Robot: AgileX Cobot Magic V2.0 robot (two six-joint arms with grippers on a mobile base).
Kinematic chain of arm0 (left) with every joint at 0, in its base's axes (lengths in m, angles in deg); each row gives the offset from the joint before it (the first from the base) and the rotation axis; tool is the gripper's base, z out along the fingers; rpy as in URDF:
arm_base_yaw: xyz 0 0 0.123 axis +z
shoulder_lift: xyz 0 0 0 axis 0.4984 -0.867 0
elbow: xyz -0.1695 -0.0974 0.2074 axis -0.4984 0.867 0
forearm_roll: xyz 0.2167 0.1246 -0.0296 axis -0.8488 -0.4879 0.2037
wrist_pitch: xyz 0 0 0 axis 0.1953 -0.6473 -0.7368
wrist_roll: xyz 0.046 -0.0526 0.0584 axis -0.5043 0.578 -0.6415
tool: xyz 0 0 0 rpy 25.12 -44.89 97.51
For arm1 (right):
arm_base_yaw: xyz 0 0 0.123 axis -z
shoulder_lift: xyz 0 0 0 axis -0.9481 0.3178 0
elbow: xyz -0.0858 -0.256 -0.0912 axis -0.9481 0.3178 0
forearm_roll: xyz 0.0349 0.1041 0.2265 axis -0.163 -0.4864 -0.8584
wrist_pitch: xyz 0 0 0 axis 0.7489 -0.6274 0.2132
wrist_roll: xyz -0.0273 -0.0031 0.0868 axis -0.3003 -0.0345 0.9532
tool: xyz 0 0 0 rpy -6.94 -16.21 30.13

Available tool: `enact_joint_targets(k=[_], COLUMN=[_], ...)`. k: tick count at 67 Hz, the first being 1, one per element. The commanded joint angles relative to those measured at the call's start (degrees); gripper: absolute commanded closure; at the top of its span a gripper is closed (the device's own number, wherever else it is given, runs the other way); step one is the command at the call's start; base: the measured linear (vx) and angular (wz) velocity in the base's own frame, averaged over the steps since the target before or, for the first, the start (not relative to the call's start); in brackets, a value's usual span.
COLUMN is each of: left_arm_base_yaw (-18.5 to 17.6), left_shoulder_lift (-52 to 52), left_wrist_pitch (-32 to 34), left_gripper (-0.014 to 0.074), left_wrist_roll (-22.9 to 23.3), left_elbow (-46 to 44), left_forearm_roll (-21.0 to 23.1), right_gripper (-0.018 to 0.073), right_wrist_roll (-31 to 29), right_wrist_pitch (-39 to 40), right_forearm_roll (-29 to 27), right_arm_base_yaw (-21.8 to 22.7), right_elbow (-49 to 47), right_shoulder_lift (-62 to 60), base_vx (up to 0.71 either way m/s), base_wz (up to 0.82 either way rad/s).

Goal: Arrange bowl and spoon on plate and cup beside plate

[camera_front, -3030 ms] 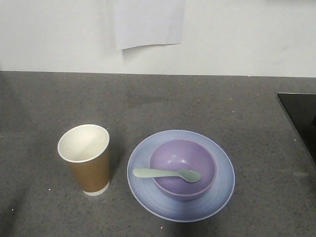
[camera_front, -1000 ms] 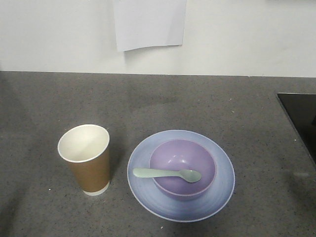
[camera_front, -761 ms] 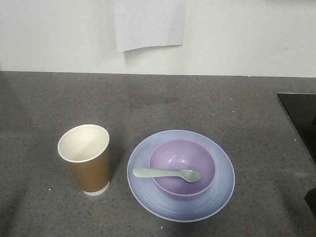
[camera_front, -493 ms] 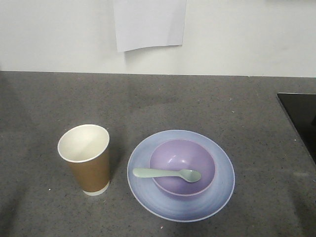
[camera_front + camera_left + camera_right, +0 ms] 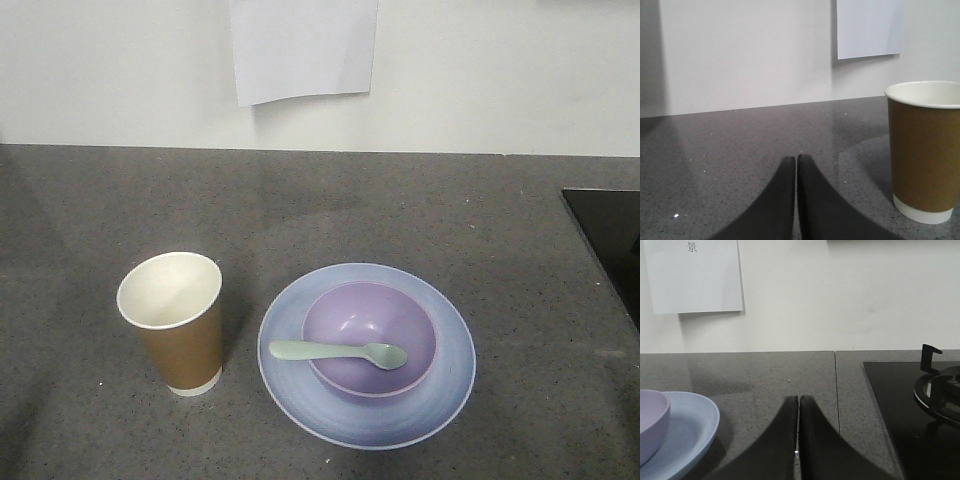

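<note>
Left hand (image 5: 796, 165), right hand (image 5: 798, 405): smooth matte black curved fingers, tapering to tips.

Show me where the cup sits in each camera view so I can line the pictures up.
Front view: the cup stands lower left, upright, left of the plate and apart from it.
Left wrist view: cup at the right edge, right of the shut left gripper.
Right wrist view: not in it; the bowl, the plate's edge and the shut right gripper.
Shared landmark: the white paper on the wall.
</note>
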Motion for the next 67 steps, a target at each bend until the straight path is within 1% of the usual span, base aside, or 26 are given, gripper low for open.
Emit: enact_joint_targets(k=[1,17,47,51,60,67], left_arm_base_yaw=[0.1,0.1,0.1,0.1,0.1,0.1], left_shoulder_lift=[0.9,0.9,0.9,0.9,0.9,0.9], left_wrist_pitch=[3.9,3.9,3.9,3.9,3.9,3.9], left_gripper=[0.0604,0.0604,0.0604,0.0604,0.0604,0.0604], left_wrist_roll=[0.7,0.7,0.7,0.7,0.7,0.7], left_elbow=[-0.4,-0.4,-0.4,-0.4,-0.4,-0.4], left_forearm_roll=[0.1,0.1,0.1,0.1,0.1,0.1], right_gripper=[0.0564,0.0564,0.0564,0.0564,0.0564,0.0564], right_wrist_roll=[0.1,0.1,0.0,0.1,0.2,-0.2], right_wrist_pitch=[4.7,5.0,4.7,4.7,4.7,4.4], right_forearm_roll=[0.1,-1.0,-1.0,-1.1,-2.2,-2.5], right_arm_base_yaw=[0.9,0.9,0.9,1.6,5.6,4.4], right_elbow=[0.2,0.1,0.1,0.1,0.1,0.1], right_shoulder_lift=[-0.6,-0.6,-0.5,-0.5,-0.6,-0.6], base_vx=[0.00,0.00,0.00,0.00,0.00,0.00], base_wz=[0.00,0.00,0.00,0.00,0.00,0.00])
